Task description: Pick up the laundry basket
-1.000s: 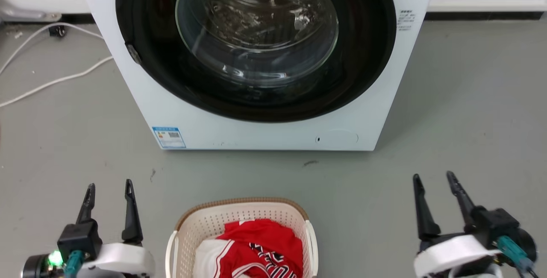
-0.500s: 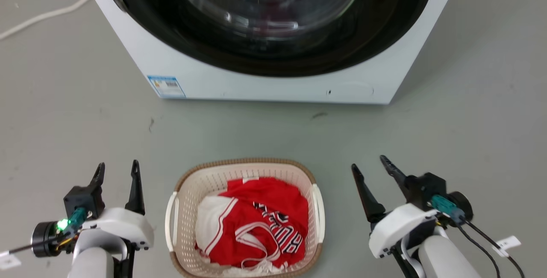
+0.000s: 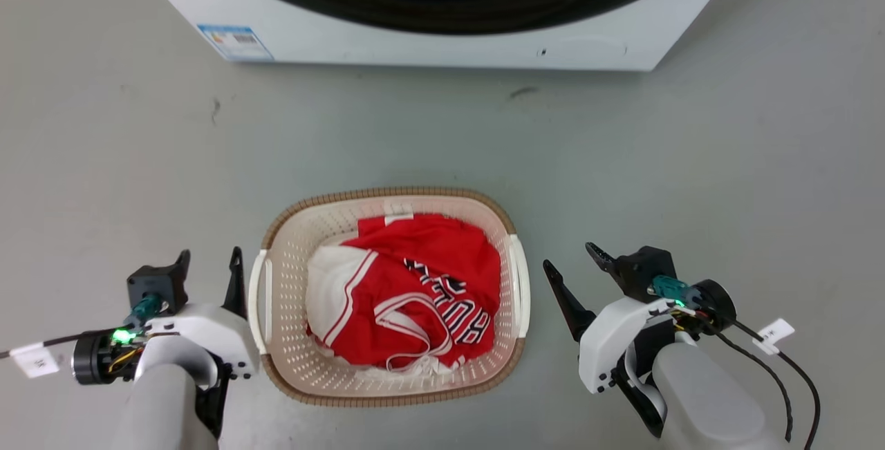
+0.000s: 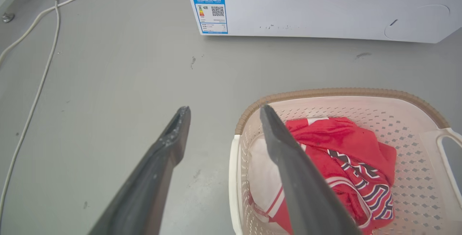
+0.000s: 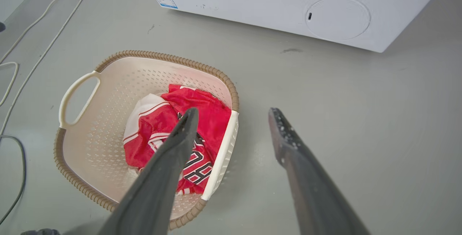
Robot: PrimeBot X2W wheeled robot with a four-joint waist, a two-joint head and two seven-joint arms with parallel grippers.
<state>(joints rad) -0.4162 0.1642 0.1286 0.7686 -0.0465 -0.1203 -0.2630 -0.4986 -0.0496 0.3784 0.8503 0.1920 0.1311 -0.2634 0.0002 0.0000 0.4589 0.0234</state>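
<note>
The laundry basket (image 3: 387, 193) stands on the grey floor in front of the washer, cream-white and perforated, with a brown woven rim and white side handles. It holds red and white clothes (image 3: 422, 277). My left gripper (image 3: 210, 254) is open just outside the basket's left handle (image 3: 257, 298). In the left wrist view the gripper (image 4: 225, 108) has one finger over the basket's (image 4: 335, 92) edge. My right gripper (image 3: 567, 256) is open a short way off the right handle (image 3: 520, 284). In the right wrist view the gripper (image 5: 234, 110) has its left finger above the basket's (image 5: 162, 56) near handle side.
The white washer (image 3: 415, 49) with its dark round door stands just beyond the basket. White cables (image 4: 39, 79) trail over the floor at the far left. Bare grey floor (image 3: 726, 180) lies around the basket on both sides.
The head camera has tilted down, so the washer slid up the picture. Both grippers have drawn in toward the basket's sides, the right one the most. Both stay open.
</note>
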